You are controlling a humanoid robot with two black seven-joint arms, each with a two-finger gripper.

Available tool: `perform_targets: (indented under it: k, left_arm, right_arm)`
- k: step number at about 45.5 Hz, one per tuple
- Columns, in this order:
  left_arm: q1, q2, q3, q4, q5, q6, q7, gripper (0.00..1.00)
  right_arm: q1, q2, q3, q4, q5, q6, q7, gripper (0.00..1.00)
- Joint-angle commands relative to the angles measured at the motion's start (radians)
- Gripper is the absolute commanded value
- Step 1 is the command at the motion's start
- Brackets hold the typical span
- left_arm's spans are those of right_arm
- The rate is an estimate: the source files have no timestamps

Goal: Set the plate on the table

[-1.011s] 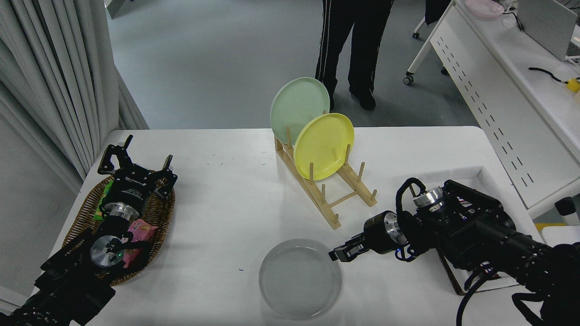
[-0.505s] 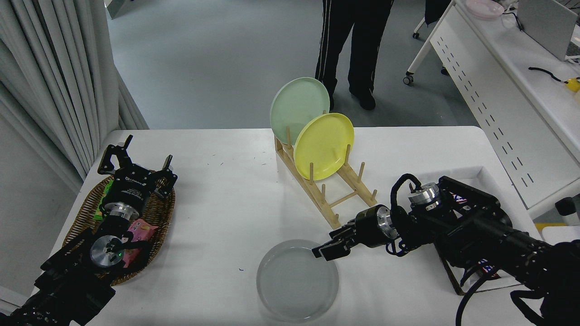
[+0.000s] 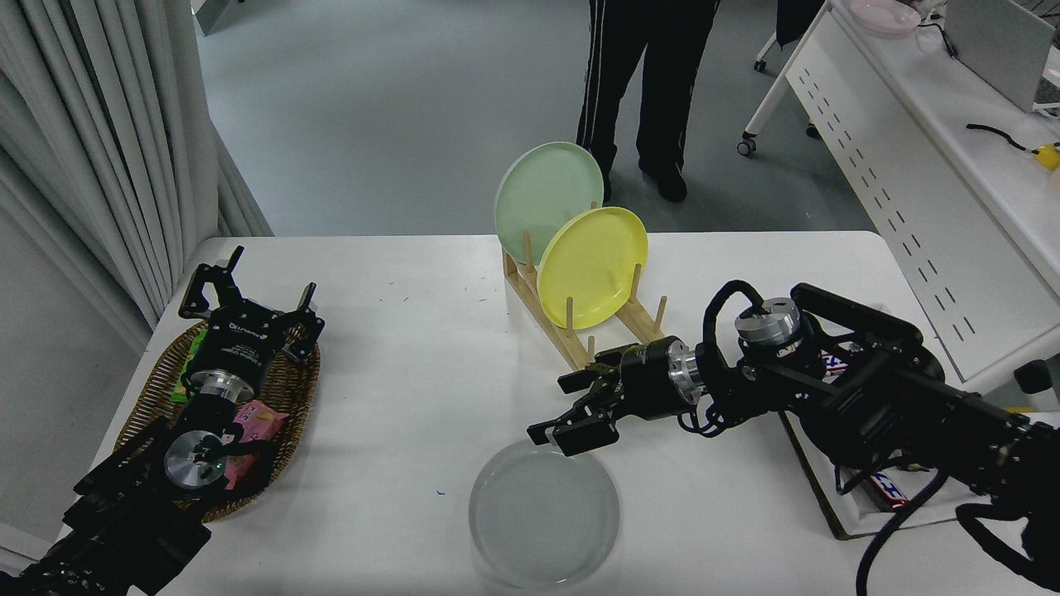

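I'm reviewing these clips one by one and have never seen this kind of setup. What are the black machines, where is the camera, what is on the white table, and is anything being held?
There is one view, from a camera high on the robot, looking forward and down. The black machines are its two arms. The left gripper is parked, open, over a wicker basket of snack packets. The right gripper reaches in from the right, open and holding nothing, above the far rim of the plate. That pale grey plate lies flat on the table. Behind it, a wooden rack holds a yellow plate and a mint-green plate upright. A tray lies under the right arm. A person's legs show beyond the table.
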Motion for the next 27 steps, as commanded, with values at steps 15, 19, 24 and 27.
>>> perform_targets:
  k: [15,19,24,27]
  left_arm:
    - [0.0,0.0,0.0,0.0,0.0,0.0,0.0,1.0]
    - [0.0,0.0,0.0,0.0,0.0,0.0,0.0,1.0]
    - [0.0,0.0,0.0,0.0,0.0,0.0,0.0,1.0]
    - [0.0,0.0,0.0,0.0,0.0,0.0,0.0,1.0]
  right_arm:
    - [0.193,-0.136,0.096,0.11,-0.015,0.272,0.004,1.0]
    - [0.211,-0.133,0.134,0.061,-0.024,0.275,0.009,1.0]
    - [0.227,-0.144,0.138,0.02,-0.04,0.278,0.035,1.0]
    - [0.228,-0.146,0.139,-0.005,-0.066,0.279,0.098,1.0]
